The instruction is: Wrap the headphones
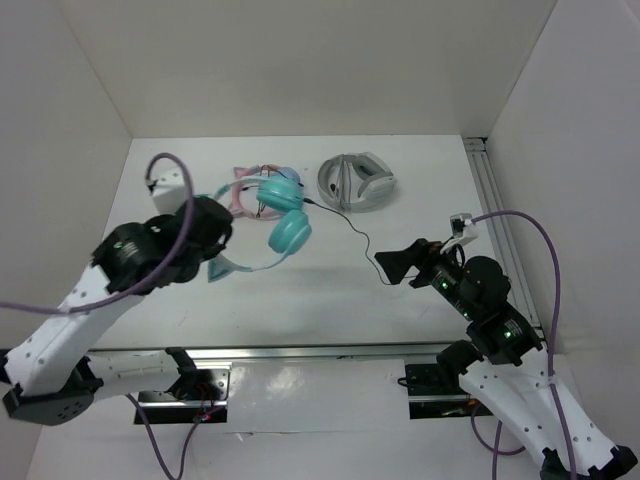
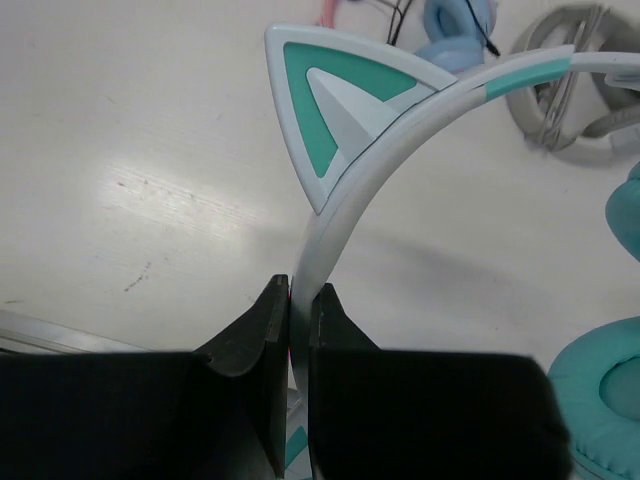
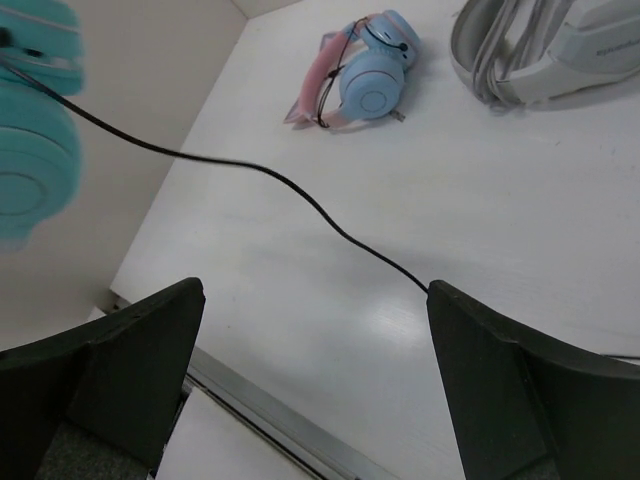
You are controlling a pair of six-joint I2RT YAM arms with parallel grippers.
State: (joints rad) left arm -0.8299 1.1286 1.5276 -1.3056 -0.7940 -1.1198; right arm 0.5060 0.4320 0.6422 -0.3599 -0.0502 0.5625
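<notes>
The teal headphones (image 1: pixel 289 233) hang in the air above the table's middle left, round earcups side by side, white-and-teal headband (image 2: pixel 400 125) arching toward the left arm. My left gripper (image 2: pixel 300 292) is shut on that headband just below its cat ear (image 2: pixel 335 100); from above it sits at the band's left end (image 1: pixel 222 258). The thin black cable (image 1: pixel 352 232) runs right from the earcups across the table. My right gripper (image 1: pixel 390 266) stands open over the cable's far end. In the right wrist view the cable (image 3: pixel 300 195) reaches the right finger's tip, with nothing between the fingers (image 3: pixel 315 290).
Pink-and-blue cat-ear headphones (image 1: pixel 245 192) lie just behind the teal pair. Grey-and-white headphones (image 1: pixel 357 182) sit at the back centre. White walls close in the left, back and right. A metal rail (image 1: pixel 300 352) runs along the near table edge.
</notes>
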